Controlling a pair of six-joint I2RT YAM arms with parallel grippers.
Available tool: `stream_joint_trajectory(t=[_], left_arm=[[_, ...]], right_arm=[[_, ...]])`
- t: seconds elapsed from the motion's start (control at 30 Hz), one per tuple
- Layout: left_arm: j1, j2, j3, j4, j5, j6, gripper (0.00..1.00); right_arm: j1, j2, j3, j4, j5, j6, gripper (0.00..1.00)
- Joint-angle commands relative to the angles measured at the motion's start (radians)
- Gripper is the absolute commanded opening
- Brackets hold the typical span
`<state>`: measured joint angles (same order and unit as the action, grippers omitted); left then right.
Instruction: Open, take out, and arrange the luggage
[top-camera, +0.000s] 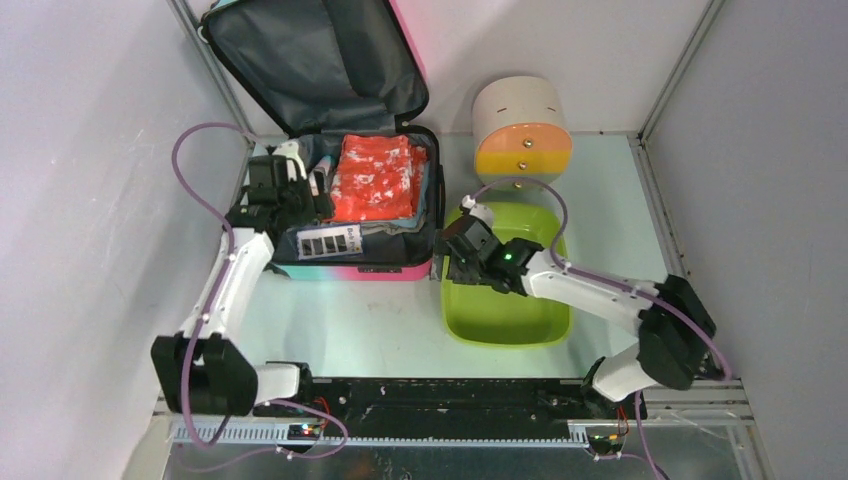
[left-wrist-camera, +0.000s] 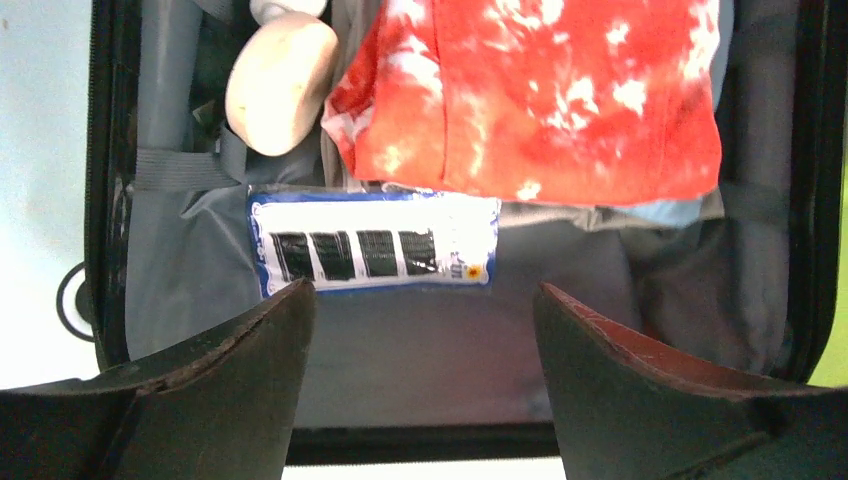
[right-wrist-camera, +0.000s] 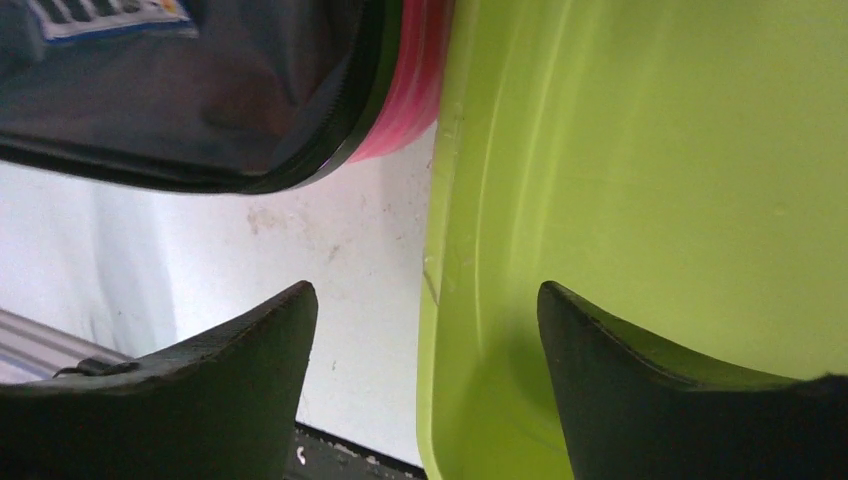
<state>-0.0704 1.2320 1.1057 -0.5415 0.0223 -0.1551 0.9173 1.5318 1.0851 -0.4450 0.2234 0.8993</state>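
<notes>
Find the luggage (top-camera: 350, 268) open at the back left of the table (top-camera: 340, 325), with the lid (top-camera: 300, 60) leaning up against the rear wall and the pink-to-teal front edge turned toward the arms. Inside the grey-lined lower half, see a red-and-white tie-dye garment (top-camera: 375, 178) folded toward the right, a white packet with black bars (left-wrist-camera: 375, 243) flat along the near edge, and a cream rounded object (left-wrist-camera: 282, 80) at the left, partly hidden. Over the case's left side, note the left gripper (left-wrist-camera: 425, 288), spread wide with nothing in it: fingertips (left-wrist-camera: 270, 330) short of the packet and apart from it, bare lining below, the black zipper rim (left-wrist-camera: 105, 200) close on the left. Just right of the case, see a lime-green tray (top-camera: 505, 335), with only a narrow strip of bare table between the two. Above that strip and the tray's left wall, note the right gripper (right-wrist-camera: 427, 295), likewise wide apart and holding nothing, one finger over the table, the other over the green floor. Behind the tray, near the rear wall, see a beige cylinder with an orange-yellow face (top-camera: 522, 130). Between the case's front edge and the arm bases, find a broad stretch of bare table.
</notes>
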Motion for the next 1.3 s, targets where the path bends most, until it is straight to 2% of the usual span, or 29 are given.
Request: stream_joint_trajectory(t=[0.0, 0.17, 0.27, 0.4, 0.57, 0.73, 0.97, 1.13, 1.27], left_arm=[[0.061, 0.093, 0.093, 0.018, 0.115, -0.100, 0.84], [0.067, 0.204, 0.186, 0.030, 0.156, -0.278, 0.79], [0.067, 0.194, 0.142, 0.112, 0.121, -0.429, 0.79], [0.099, 0.170, 0.061, 0.177, 0.015, -0.531, 0.84], [0.160, 0.169, -0.061, 0.304, 0.082, -0.579, 0.85], [0.172, 0.205, -0.138, 0.433, 0.149, -0.620, 0.84], [0.161, 0.294, -0.115, 0.497, 0.136, -0.633, 0.83], [0.160, 0.355, -0.087, 0.450, 0.095, -0.634, 0.83], [0.159, 0.371, -0.118, 0.549, 0.127, -0.674, 0.83]], right_arm=[[0.008, -0.168, 0.042, -0.048, 0.077, -0.049, 0.86], [0.020, -0.250, 0.040, -0.063, 0.111, -0.079, 0.88], [0.023, -0.284, 0.040, -0.050, 0.111, -0.095, 0.88], [0.031, -0.328, 0.040, -0.023, 0.115, -0.119, 0.88], [0.031, -0.385, 0.041, -0.001, 0.111, -0.150, 0.88], [0.031, -0.405, 0.040, 0.015, 0.112, -0.154, 0.89], [0.025, -0.391, 0.041, 0.053, 0.104, -0.161, 0.88], [0.027, -0.397, 0.040, 0.048, 0.129, -0.161, 0.89], [0.028, -0.399, 0.041, 0.041, 0.143, -0.156, 0.88]])
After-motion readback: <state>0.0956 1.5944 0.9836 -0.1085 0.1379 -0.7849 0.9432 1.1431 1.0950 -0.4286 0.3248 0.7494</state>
